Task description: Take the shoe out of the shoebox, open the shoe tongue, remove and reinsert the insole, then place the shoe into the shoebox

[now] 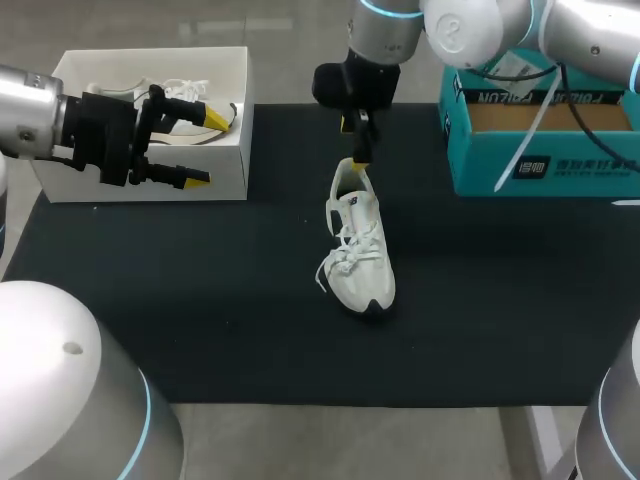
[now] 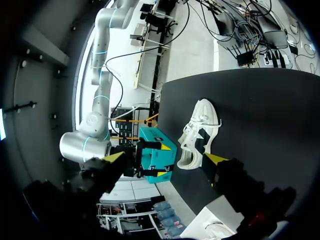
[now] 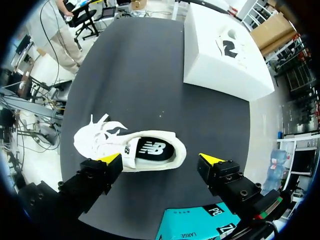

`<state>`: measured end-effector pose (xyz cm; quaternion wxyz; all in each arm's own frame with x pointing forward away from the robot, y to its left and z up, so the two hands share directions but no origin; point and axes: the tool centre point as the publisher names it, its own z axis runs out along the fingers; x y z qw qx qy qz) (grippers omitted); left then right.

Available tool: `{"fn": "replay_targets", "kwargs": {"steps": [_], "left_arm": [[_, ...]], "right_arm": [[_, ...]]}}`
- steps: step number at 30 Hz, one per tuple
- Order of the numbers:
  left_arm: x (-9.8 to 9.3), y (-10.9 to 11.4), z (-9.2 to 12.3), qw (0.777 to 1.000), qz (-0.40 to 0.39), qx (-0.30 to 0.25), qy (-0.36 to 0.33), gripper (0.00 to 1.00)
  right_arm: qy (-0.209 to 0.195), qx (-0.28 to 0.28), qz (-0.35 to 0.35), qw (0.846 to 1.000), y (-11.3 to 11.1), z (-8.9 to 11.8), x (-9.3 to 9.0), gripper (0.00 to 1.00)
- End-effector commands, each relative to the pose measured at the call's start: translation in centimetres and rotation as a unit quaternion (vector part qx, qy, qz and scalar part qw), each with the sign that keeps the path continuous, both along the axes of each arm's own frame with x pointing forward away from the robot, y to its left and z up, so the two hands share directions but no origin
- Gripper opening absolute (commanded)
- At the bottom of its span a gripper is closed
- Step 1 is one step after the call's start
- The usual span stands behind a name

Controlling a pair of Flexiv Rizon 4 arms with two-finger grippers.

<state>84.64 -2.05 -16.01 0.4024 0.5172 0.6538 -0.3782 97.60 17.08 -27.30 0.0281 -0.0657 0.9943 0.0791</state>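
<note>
Right gripper (image 3: 161, 160) hovering, jaws apart, above heel of shoe (image 1: 360, 250) on mat (image 1: 200, 300), outside shoebox (image 1: 228, 150). Left gripper (image 1: 205, 150) spread, empty. We are judging shoe light, upper soft; favouring firmer heel collar for grip.

White shoe (image 1: 362, 262) upright, mat (image 1: 200, 320) ctr; open shoebox (image 1: 230, 160) well apart.

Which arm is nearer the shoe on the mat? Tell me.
Right. The right arm holds its jaws open just over the heel of the shoe; the left arm is far off, its jaws by the white box.
</note>
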Motion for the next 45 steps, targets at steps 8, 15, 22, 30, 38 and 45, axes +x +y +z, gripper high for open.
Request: {"fn": "replay_targets", "kwargs": {"steps": [8, 15, 22, 30, 38, 45], "left_arm": [[0.0, -0.1, 0.0, 1.000, 0.000, 0.002, 0.000, 1.00], [0.0, -0.1, 0.0, 1.000, 0.000, 0.002, 0.000, 1.00], [0.0, -0.1, 0.0, 1.000, 0.000, 0.002, 0.000, 1.00], [0.0, -0.1, 0.0, 1.000, 0.000, 0.002, 0.000, 1.00], [0.0, -0.1, 0.0, 1.000, 0.000, 0.002, 0.000, 1.00], [0.0, -0.1, 0.0, 1.000, 0.000, 0.002, 0.000, 1.00]], "right_arm": [[-0.002, 0.001, 0.000, 1.000, -0.1, 0.0, -0.1, 1.00], [-0.024, -0.086, -0.089, 0.992, -0.6, -1.5, 0.9, 1.00], [-0.063, -0.112, -0.160, 0.979, -0.6, -2.8, 2.7, 1.00], [-0.062, -0.114, -0.128, 0.983, -0.2, -4.9, 4.4, 1.00], [-0.063, -0.123, -0.117, 0.983, -1.0, -7.0, 5.5, 1.00], [-0.051, -0.104, -0.097, 0.988, -1.2, -9.5, 6.4, 1.00]]}}
